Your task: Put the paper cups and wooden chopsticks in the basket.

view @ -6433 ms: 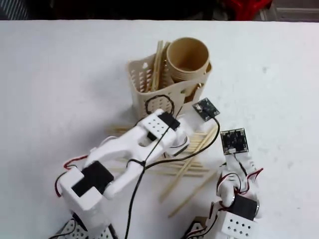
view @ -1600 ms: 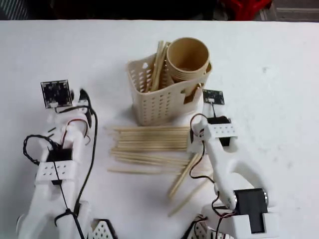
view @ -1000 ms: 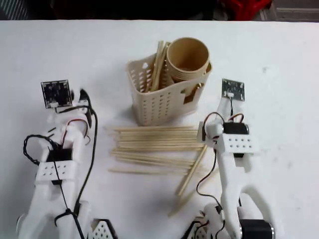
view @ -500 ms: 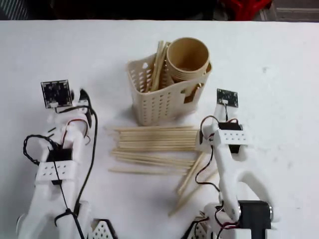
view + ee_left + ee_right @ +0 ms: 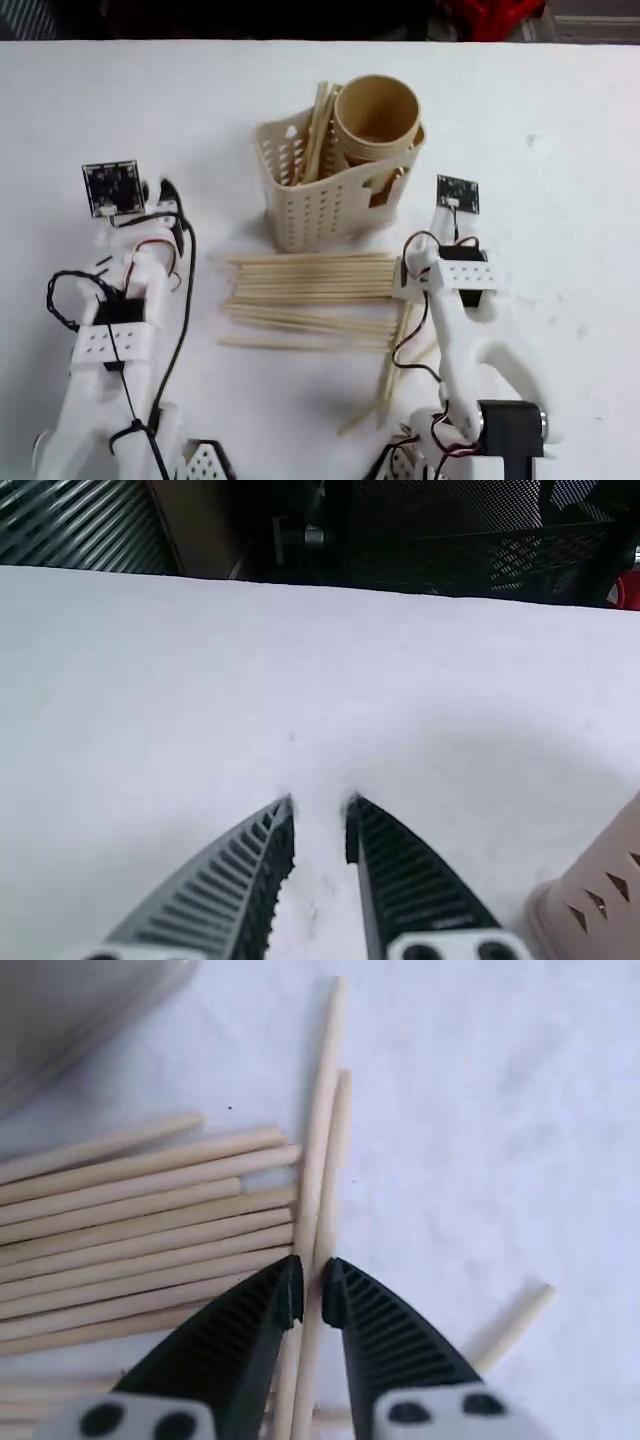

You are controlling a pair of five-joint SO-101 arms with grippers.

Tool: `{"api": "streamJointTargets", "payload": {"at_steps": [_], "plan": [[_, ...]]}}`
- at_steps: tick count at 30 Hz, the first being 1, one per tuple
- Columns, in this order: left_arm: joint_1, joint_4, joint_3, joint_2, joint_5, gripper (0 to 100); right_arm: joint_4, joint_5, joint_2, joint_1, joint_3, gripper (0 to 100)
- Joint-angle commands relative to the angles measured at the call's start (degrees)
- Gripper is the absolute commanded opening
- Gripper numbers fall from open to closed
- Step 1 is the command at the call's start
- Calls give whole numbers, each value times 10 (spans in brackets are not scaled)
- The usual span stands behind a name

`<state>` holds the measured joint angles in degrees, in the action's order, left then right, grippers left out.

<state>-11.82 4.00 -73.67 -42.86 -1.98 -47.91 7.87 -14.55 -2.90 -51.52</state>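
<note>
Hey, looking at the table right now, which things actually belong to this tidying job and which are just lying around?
Belongs to the job: basket; paper cups stacked inside it; chopsticks already standing in it; loose chopsticks on the table, two between the fingers of the right gripper.
Just lying about: red object past the table's far edge; dark mesh crates behind the table.
</note>
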Motion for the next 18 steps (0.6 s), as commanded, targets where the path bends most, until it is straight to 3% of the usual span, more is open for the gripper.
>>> {"api": "streamJointTargets", "payload": {"at_steps": [1,12,18], "plan": [[11,-14,3,-11,4,102,12,-1,-7,4,6,17],[11,-14,3,-11,4,102,8,0,-8,43,32,16],[11,-14,3,-11,4,102,7,-1,-7,0,28,29]]}}
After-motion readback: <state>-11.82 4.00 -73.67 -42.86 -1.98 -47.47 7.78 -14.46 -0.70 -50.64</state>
